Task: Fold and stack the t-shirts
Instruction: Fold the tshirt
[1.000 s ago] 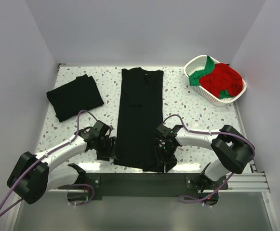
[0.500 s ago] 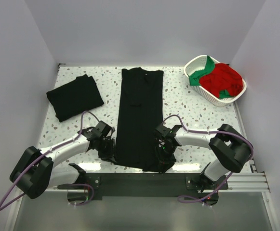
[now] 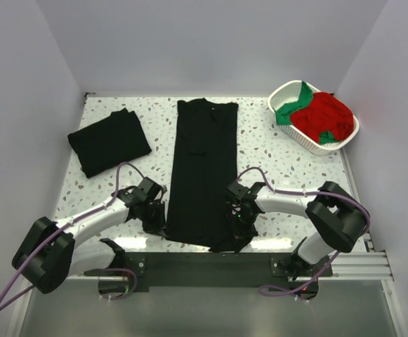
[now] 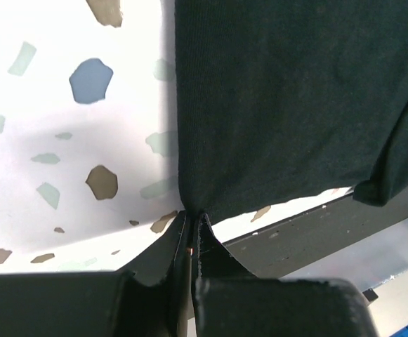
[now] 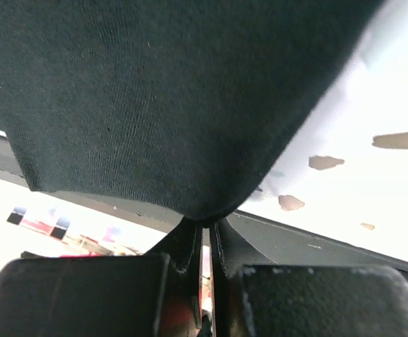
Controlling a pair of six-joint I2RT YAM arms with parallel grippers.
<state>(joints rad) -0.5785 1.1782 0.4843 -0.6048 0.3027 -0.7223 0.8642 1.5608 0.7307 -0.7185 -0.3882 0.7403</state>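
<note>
Done: one folded black t-shirt [image 3: 109, 140] lies at the far left of the table [image 3: 281, 165], well apart from the rest.
In hand: a long black t-shirt [image 3: 204, 168] lies as a narrow strip down the middle of the table, sides turned in, collar far, hem at the near edge.
Left hand [image 4: 192, 225]: pinched together on the strip's near left hem corner.
Right hand [image 5: 205, 228]: clamped on the near right hem corner, the cloth bunching into its grip.
Left to do: probably fold the strip crosswise, stack it on the folded one, then work through the basket.
Basket [image 3: 307, 140]: far right, holding red cloth [image 3: 323, 116] and green cloth [image 3: 288, 111], unfolded.
Count: two black shirts on the table; one basket; at least one red and one green piece, exact number hidden; two hands.
</note>
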